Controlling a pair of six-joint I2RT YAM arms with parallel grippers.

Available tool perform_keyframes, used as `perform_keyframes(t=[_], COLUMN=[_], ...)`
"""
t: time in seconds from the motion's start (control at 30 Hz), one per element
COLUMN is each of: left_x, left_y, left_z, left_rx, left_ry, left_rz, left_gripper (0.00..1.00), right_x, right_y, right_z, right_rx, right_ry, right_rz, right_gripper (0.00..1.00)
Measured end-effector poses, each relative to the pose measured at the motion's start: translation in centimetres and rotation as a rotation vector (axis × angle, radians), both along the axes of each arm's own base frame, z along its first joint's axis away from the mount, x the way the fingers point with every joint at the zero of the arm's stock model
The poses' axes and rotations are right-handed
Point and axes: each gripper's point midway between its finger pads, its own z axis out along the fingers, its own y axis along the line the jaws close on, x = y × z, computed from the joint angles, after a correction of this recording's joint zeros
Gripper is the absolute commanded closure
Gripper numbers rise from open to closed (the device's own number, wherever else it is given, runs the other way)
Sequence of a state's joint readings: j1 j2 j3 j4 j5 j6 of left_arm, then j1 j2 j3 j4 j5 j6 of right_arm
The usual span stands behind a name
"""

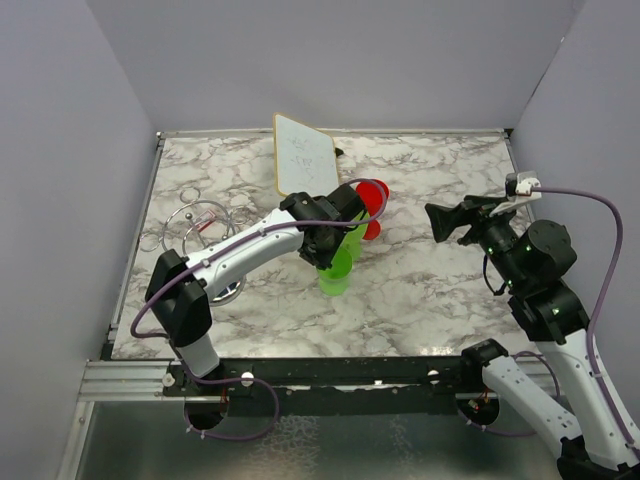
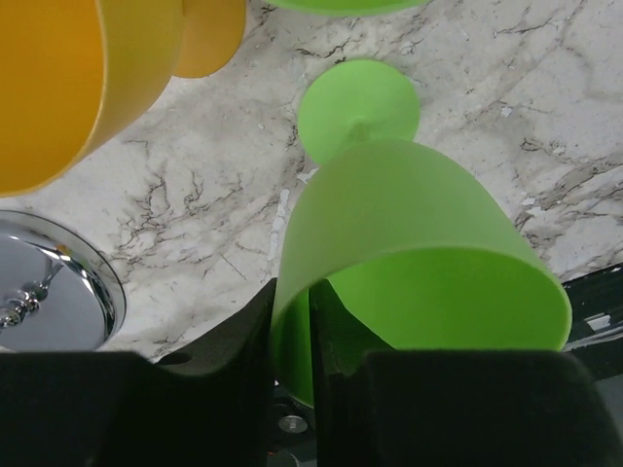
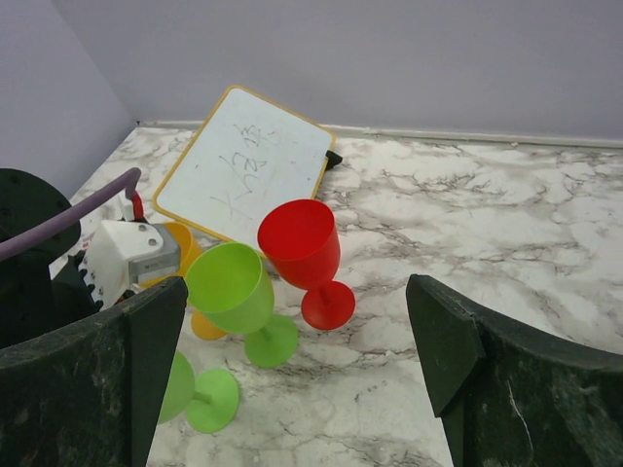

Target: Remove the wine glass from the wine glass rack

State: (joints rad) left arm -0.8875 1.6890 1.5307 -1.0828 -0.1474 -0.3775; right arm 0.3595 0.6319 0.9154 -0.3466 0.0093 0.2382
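Observation:
My left gripper (image 1: 335, 255) (image 2: 292, 292) is shut on the rim of a green wine glass (image 2: 409, 224) (image 1: 335, 278), with one finger inside the bowl and one outside. The glass's foot (image 2: 358, 102) appears to rest on the marble. The chrome wine glass rack (image 1: 200, 220) stands at the left, apart from the glass; its domed base (image 2: 54, 292) shows in the left wrist view. My right gripper (image 1: 440, 220) (image 3: 292, 292) hangs open and empty at the right, facing the glasses.
A second green glass (image 3: 232, 287), a red glass (image 3: 300, 243) (image 1: 372, 200) and an orange glass (image 2: 58, 88) stand close around the held one. A white tilted board (image 1: 303, 155) is behind them. Grey walls enclose the marble table (image 1: 430, 300).

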Motion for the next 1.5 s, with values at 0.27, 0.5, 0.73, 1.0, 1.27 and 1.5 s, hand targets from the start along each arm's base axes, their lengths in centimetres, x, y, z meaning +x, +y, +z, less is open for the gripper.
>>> perform_keyframes(t=[0.27,0.5,0.73,1.0,1.27,1.5], left_x=[0.4,1.4,1.9,2.8,2.5,-1.8], left_y=[-0.3,-1.3,-1.5,-0.7,3.9,10.4], left_z=[0.6,2.9,6.4,15.3,30.4,38.6], left_rx=[-0.012,-0.066,-0.136,-0.29,-0.665,-0.985], left_ry=[-0.018,-0.074,-0.153,-0.365,-0.882,-1.24], left_rz=[-0.007,-0.007,-0.012,-0.005,0.075,0.135], left_gripper=[0.63,0.44,0.32,0.15,0.08,0.08], right_x=[0.1,0.3,0.3,-0.2,-1.1,-2.6], right_y=[-0.1,-0.6,-0.9,-1.8,-2.8,-4.0], right_z=[-0.2,-0.2,-0.4,1.7,5.4,9.5], right_rx=[-0.002,-0.004,-0.015,-0.017,-0.016,-0.009], right_ry=[0.006,0.008,0.018,-0.013,-0.088,-0.17], right_rz=[-0.01,-0.04,-0.054,-0.086,-0.118,-0.15], right_gripper=[0.01,0.0,0.0,0.0,0.0,0.0])
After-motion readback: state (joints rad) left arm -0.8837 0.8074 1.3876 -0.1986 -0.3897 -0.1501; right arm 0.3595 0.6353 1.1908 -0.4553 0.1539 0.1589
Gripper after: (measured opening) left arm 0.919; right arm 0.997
